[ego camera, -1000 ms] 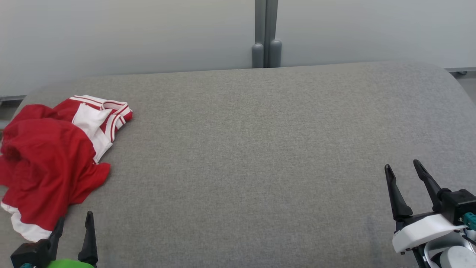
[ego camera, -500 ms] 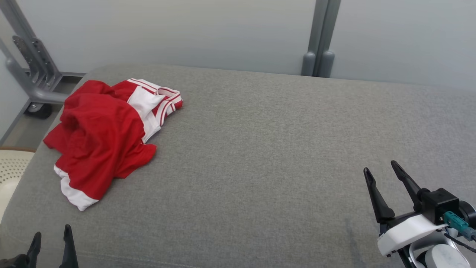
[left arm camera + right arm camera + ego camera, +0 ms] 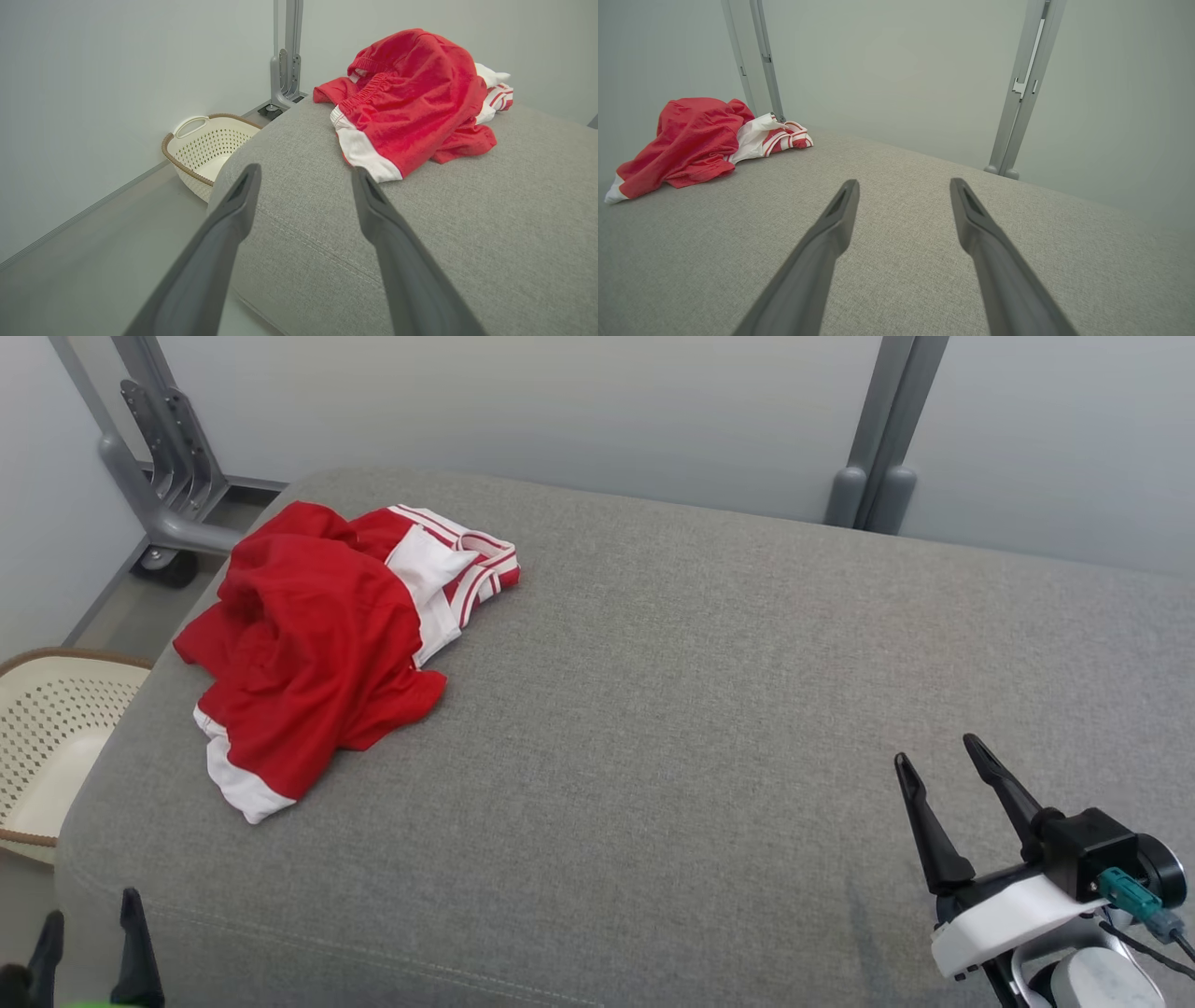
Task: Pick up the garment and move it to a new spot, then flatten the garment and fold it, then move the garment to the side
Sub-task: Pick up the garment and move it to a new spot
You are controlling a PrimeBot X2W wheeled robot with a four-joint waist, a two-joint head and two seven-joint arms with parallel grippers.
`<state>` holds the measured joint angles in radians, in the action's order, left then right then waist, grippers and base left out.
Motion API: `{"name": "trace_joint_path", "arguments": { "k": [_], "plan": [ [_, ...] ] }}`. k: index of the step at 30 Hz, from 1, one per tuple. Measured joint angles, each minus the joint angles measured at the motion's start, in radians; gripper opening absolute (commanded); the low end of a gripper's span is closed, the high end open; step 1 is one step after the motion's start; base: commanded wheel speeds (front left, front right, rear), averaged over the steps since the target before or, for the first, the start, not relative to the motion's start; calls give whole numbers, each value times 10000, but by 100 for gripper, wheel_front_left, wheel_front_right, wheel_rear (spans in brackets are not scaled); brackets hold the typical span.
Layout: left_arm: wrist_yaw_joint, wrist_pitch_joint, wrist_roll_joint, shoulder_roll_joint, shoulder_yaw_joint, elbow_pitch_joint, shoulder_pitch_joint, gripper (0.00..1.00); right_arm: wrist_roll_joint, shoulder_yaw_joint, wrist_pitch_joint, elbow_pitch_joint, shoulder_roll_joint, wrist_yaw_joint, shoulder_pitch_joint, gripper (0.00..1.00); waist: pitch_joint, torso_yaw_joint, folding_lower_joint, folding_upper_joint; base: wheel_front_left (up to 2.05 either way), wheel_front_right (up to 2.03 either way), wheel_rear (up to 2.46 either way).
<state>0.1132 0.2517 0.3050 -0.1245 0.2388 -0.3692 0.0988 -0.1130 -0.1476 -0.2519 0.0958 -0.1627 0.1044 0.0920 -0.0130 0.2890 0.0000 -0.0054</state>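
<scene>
STATE | jersey (image 3: 453, 569) is lying crumpled at upper left of head view on grey worktop (image 3: 700, 709), partly under a red white-hemmed piece (image 3: 308, 663) | left pincer (image 3: 91, 915) and right pincer (image 3: 935, 751) are gaping wide, empty, well apart from it, likely readying for pick-up

Grey fabric cushion (image 3: 700, 728), red shorts (image 3: 308, 644) bunched on it, cream perforated basket (image 3: 47, 737) on the floor beside, grey post (image 3: 887, 439) behind.

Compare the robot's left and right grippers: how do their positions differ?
The left gripper is at the grey cushion's near left corner, the right gripper over its right side. The left gripper is nearer the red garment; the right gripper is far from it. Both are open and empty.
</scene>
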Motion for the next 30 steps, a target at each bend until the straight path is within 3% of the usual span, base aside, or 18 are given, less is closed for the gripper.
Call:
{"name": "trace_joint_path", "arguments": {
  "k": [5, 15, 30],
  "plan": [
    [13, -198, 397, -132, -182, -46, -1489, 100, 96, -117, -4, -293, -63, 12, -74, 100, 492, -134, 0, 0, 0, 0, 0],
    [69, -2077, 700, -495, -805, -568, -4184, 100, 307, -391, -27, -439, -278, 96, -154, 100, 1710, -473, 0, 0, 0, 0, 0],
    [92, -3139, 1313, -865, -472, -1557, -6663, 100, 633, -313, -29, -1060, -514, 100, -2094, 100, 3664, -1225, 0, 0, 0, 0, 0]
  ]
}}
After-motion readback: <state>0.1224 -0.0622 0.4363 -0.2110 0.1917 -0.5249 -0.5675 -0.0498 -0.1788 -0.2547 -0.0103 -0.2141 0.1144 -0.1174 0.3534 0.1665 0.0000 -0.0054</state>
